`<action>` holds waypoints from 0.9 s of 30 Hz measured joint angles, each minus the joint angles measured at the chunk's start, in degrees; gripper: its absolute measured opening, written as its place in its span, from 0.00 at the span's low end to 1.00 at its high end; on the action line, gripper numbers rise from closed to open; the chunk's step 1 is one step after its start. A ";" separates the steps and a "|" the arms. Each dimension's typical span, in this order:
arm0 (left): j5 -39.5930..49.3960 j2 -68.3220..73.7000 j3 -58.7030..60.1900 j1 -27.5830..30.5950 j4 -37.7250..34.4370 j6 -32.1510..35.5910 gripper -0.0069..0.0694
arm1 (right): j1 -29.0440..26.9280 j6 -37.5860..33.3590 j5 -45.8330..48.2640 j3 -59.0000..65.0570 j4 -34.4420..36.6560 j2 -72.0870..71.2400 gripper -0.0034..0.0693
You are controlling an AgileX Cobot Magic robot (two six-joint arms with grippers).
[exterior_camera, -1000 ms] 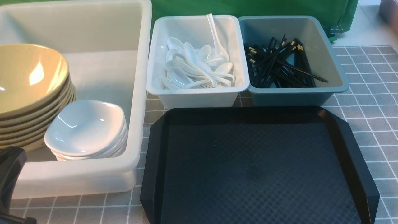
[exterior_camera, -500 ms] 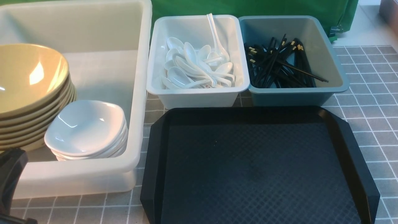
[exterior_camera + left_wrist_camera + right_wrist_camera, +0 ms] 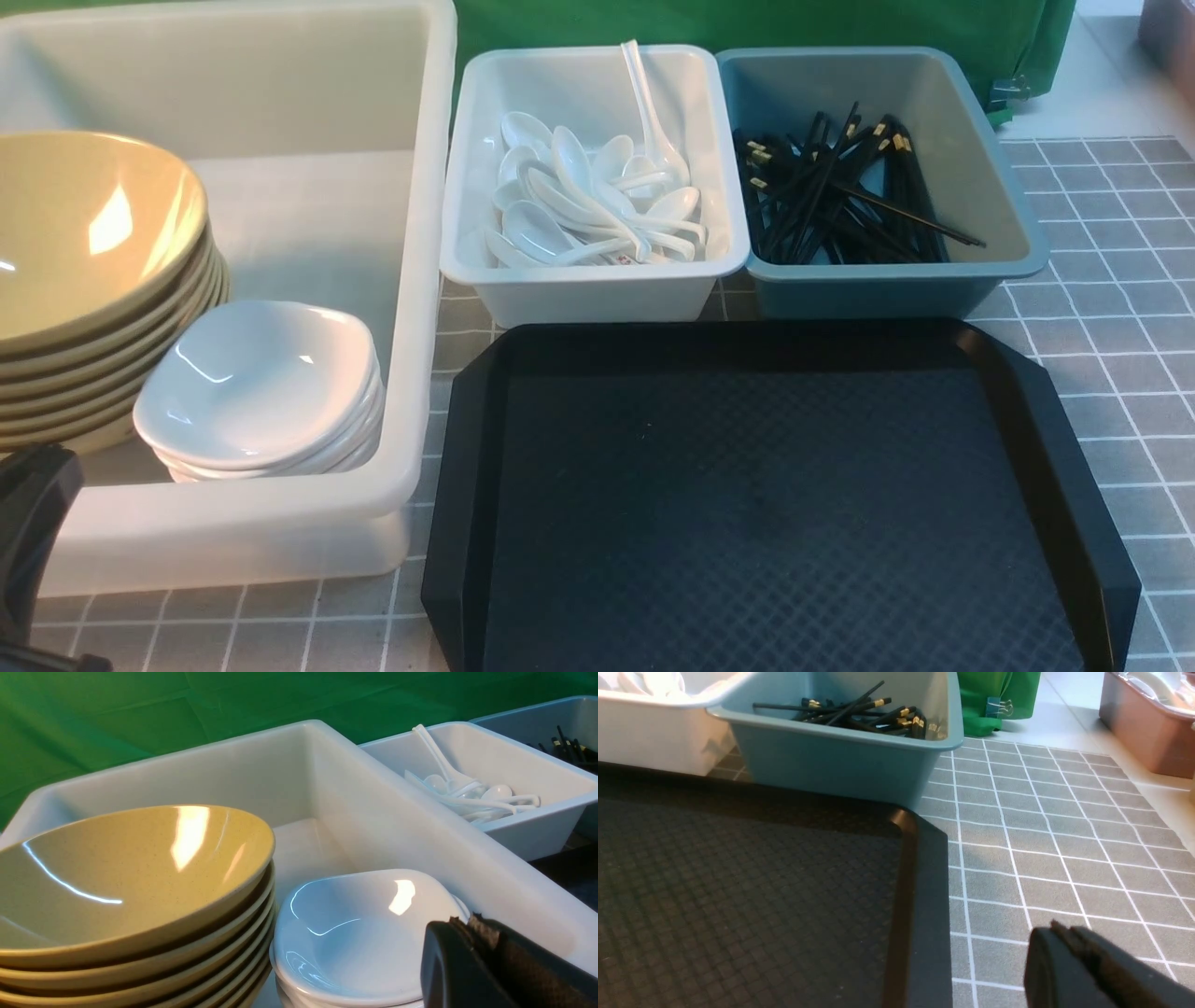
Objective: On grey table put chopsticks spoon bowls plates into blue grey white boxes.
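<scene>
A stack of tan bowls (image 3: 84,243) and a stack of white plates (image 3: 261,383) sit inside the large off-white box (image 3: 411,280). Several white spoons (image 3: 597,201) lie in the small white box (image 3: 485,121). Black chopsticks (image 3: 840,191) fill the blue-grey box (image 3: 1008,187). My left gripper (image 3: 465,921) is shut and empty, near the front rim of the off-white box beside the plates (image 3: 355,933). In the front view only its dark body (image 3: 33,523) shows at the lower left. My right gripper (image 3: 1059,928) is shut and empty above the grey table (image 3: 1041,849), right of the tray.
A black octagonal tray (image 3: 775,495) with nothing on it lies on the grey table (image 3: 1120,308) in front of the two small boxes. A green cloth (image 3: 747,23) hangs behind them. A brownish tub (image 3: 1148,723) stands off the table at the far right.
</scene>
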 joint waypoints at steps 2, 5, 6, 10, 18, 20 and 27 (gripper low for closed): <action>-0.29 -0.42 0.29 0.00 0.00 0.00 0.08 | 0.00 0.00 0.05 0.00 0.00 0.00 0.11; -0.46 -1.86 1.46 0.00 0.00 0.00 0.08 | 0.00 0.00 0.05 0.00 0.00 0.00 0.11; -0.46 -2.69 2.13 0.24 0.08 0.00 0.08 | 0.00 0.00 0.05 0.00 0.00 0.00 0.11; -1.48 -8.48 6.71 3.46 2.27 -1.53 0.08 | -0.05 -0.06 0.05 0.00 0.05 0.00 0.11; -3.70 -11.05 15.58 10.39 2.58 -9.77 0.08 | -0.12 -0.06 0.12 0.00 0.09 0.00 0.13; -2.59 -11.05 16.00 10.57 2.58 -10.26 0.08 | -0.12 -0.06 0.17 0.00 0.09 0.00 0.13; 2.60 -11.05 15.94 10.57 1.07 -10.82 0.08 | -0.23 -0.06 0.29 0.00 0.09 0.00 0.14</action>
